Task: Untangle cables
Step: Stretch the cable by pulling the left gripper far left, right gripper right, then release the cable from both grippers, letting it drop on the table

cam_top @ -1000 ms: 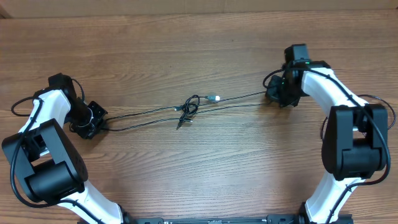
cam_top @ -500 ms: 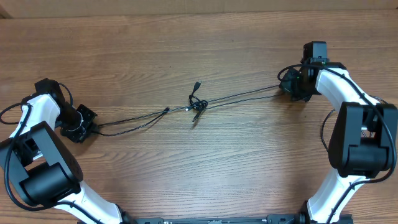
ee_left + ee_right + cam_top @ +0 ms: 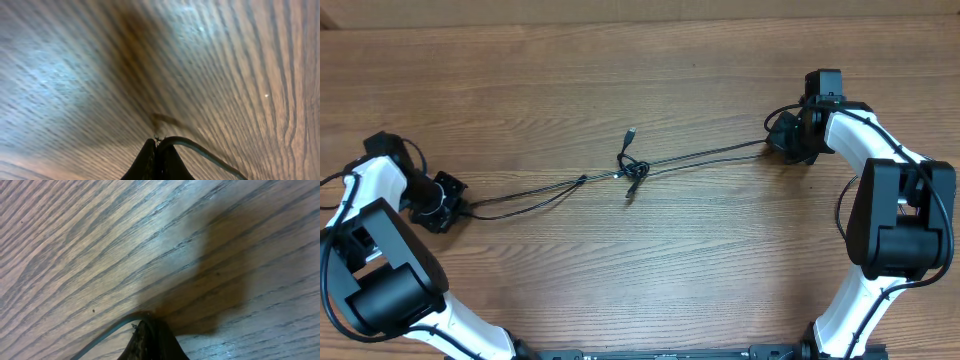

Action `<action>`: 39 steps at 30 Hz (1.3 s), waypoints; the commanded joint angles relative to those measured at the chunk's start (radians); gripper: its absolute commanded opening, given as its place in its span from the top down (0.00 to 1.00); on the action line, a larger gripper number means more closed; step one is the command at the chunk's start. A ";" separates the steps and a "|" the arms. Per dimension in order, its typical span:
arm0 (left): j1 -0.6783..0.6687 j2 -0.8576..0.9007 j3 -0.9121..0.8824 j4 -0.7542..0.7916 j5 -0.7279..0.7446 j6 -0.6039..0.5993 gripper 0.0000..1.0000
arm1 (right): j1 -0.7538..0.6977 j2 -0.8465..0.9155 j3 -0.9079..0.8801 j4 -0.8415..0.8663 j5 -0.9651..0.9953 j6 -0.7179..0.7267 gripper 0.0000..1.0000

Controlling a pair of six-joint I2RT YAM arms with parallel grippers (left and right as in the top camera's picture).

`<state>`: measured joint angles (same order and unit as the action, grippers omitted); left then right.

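**Both arms pulled wider apart, cables drawn out across the table**

Since a second ago the left gripper [image 3: 445,200] has slid out toward the table's [image 3: 640,60] left edge. The right gripper [image 3: 784,135] has shifted toward the far right corner, so the cables [image 3: 535,192] now lie longer and straighter between them.

At the left edge, the left gripper's fingers are pressed together on the cables' left end. In the left wrist view a single strand [image 3: 200,149] curves out to the right from the closed tips [image 3: 156,150]. The left arm's own thicker wiring [image 3: 412,152] loops just behind that gripper.

From there two thin strands run rightward, close together, over the bare wood. Near the table's middle they meet a small tight knot [image 3: 632,171], which has cinched smaller than before. One loose plug end [image 3: 632,132] pokes out of it toward the far edge.

Right of the knot two strands [image 3: 710,155] rise gently toward the right gripper. Its fingers [image 3: 147,335] are likewise clamped shut on the cable end, with one strand [image 3: 102,337] trailing off to the left in the right wrist view.
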<state>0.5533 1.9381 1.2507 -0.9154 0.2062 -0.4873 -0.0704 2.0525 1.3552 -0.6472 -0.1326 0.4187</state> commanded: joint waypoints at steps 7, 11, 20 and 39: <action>0.136 -0.012 0.006 0.023 -0.178 -0.047 0.96 | -0.071 0.020 0.007 0.017 0.203 -0.001 0.96; 0.175 -0.012 0.006 0.019 -0.179 -0.075 0.96 | -0.071 0.020 0.007 0.017 0.203 -0.001 0.96; 0.247 -0.012 -0.003 0.031 -0.180 -0.097 0.96 | -0.071 0.020 0.007 0.014 0.202 -0.002 0.96; 0.264 -0.012 -0.005 0.064 -0.126 -0.069 0.96 | -0.068 0.020 0.007 0.014 0.058 -0.014 0.94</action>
<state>0.8570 1.9377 1.2366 -0.8516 0.0513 -0.5800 -0.1371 2.0544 1.3594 -0.6285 0.0002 0.4175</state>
